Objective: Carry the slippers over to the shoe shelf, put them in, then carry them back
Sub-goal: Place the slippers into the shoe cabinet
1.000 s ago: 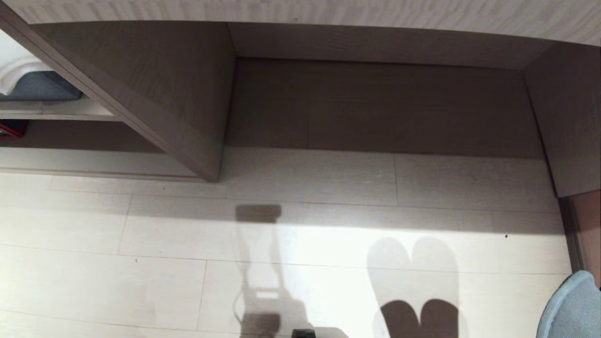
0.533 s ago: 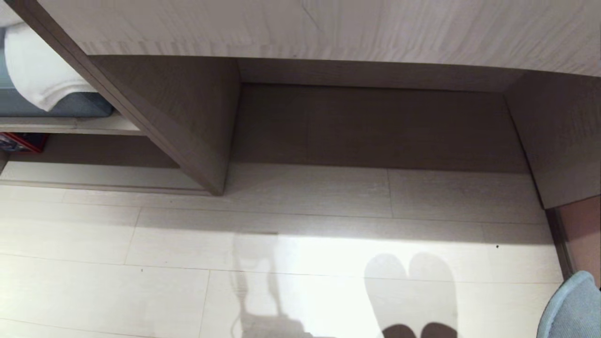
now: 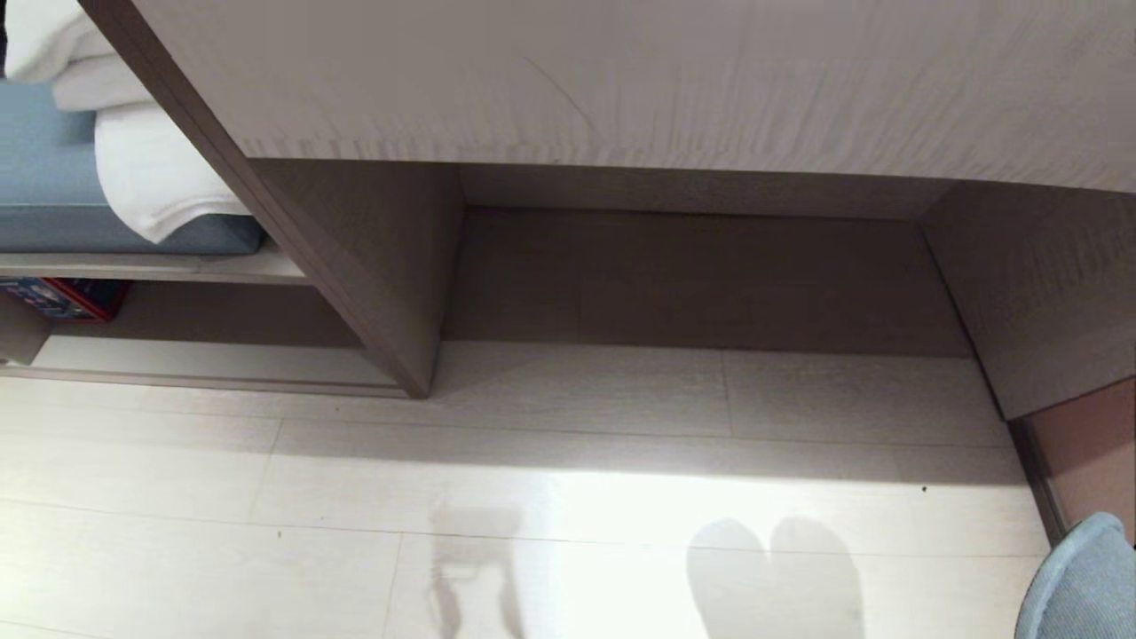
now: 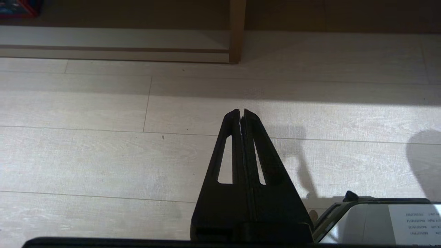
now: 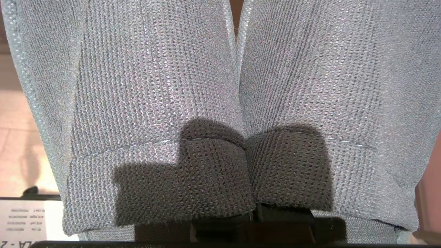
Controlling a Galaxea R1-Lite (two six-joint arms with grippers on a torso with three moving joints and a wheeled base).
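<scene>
Right wrist view showed the right gripper [image 5: 253, 215] clamped on 2 slippers [image 5: 220, 96], toes pointing away from its fingers. Shoe shelf [image 3: 204, 359] lay ahead and off to the left, so the next move likely called for a leftward carry. Left gripper [image 4: 242, 112] was closed, empty.

The slippers [image 5: 155, 86] are coarse grey knit cloth, matt. The shoe shelf [image 3: 204, 359] is matt wood-grain board; the floor [image 3: 355, 479] is pale, faintly glossy planks.

The camera tilted up: the whole scene slid down, more of the unit's pale top [image 3: 621, 80] and the white towels [image 3: 151, 177] came into view.
</scene>
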